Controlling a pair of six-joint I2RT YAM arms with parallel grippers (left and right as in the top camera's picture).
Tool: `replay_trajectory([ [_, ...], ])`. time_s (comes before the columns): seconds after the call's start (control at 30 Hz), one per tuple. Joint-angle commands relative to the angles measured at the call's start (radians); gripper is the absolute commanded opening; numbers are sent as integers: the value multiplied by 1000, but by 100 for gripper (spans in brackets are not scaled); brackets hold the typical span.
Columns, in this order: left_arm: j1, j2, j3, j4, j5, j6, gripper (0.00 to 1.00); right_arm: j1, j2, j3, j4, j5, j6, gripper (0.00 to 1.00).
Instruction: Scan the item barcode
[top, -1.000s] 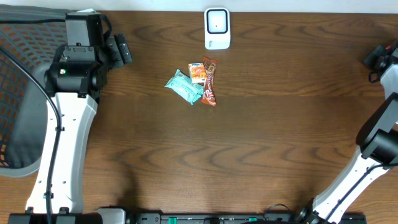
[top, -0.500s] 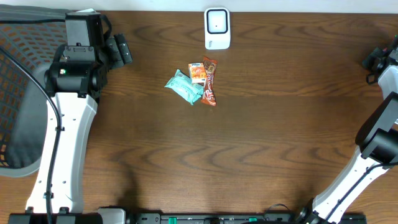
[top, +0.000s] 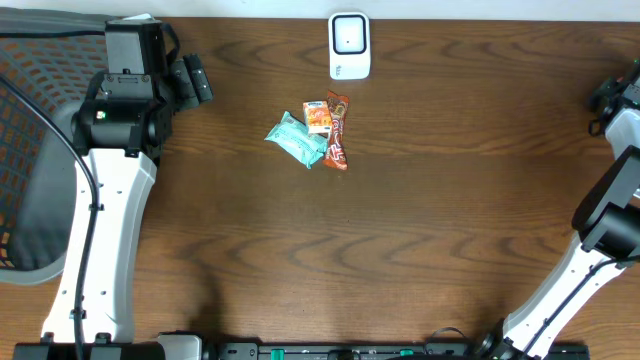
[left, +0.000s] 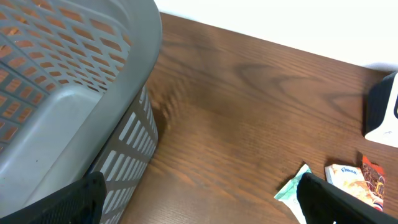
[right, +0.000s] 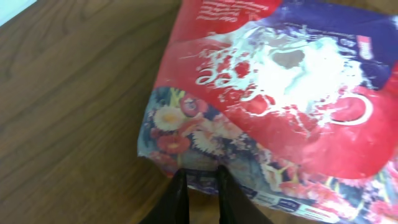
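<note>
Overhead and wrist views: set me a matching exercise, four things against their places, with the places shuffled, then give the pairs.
Things:
1. scanner
2. teal packet
3. mesh basket
4. red floral bag

Places:
A. left edge of the overhead view
B. seen only in the right wrist view
C. far edge, centre
D. against the orange box, on its left

Pairs: 1-C, 2-D, 3-A, 4-B
</note>
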Motion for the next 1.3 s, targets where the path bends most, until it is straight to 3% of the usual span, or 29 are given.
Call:
replay_trajectory([
  [0.0, 5, 8, 2, -3, -13, -13, 98, -16, 3, 32, 6, 32, -6, 13],
  [0.23, 5, 8, 2, -3, -13, -13, 98, 5, -56, 36, 3, 8, -35, 16],
  [0.3, 5, 8, 2, -3, -13, -13, 98, 23, -78, 36, -15, -41, -60, 30],
  [0.33, 5, 8, 2, -3, -13, -13, 98, 35, -91, 36, -34, -79, -67, 47],
  [0.37, 5, 8, 2, -3, -13, -13, 98, 48, -103, 36, -54, -124, -66, 59],
  [0.53, 5, 8, 2, -3, -13, -13, 98, 119, -131, 36, -118, -510, -65, 67],
  [0.63, 5, 8, 2, -3, -13, -13, 98, 173, -131, 36, -166, -850, -65, 69],
  [0.73, 5, 8, 2, -3, -13, -13, 98, 233, -131, 36, -242, -1046, -65, 69],
  [0.87, 5, 8, 2, -3, -13, -13, 98, 339, -131, 36, -358, -1107, -66, 76],
  [0.97, 5, 8, 2, -3, -13, -13, 98, 421, -131, 35, -415, -1105, -66, 93],
  [1.1, 5, 8, 2, -3, -13, -13, 98, 549, -131, 34, -438, -1040, -66, 93],
  [1.17, 5, 8, 2, -3, -13, -13, 98, 618, -131, 34, -441, -948, -63, 83],
  [1.27, 5, 8, 2, -3, -13, -13, 98, 724, -131, 34, -473, -692, 93, 69],
])
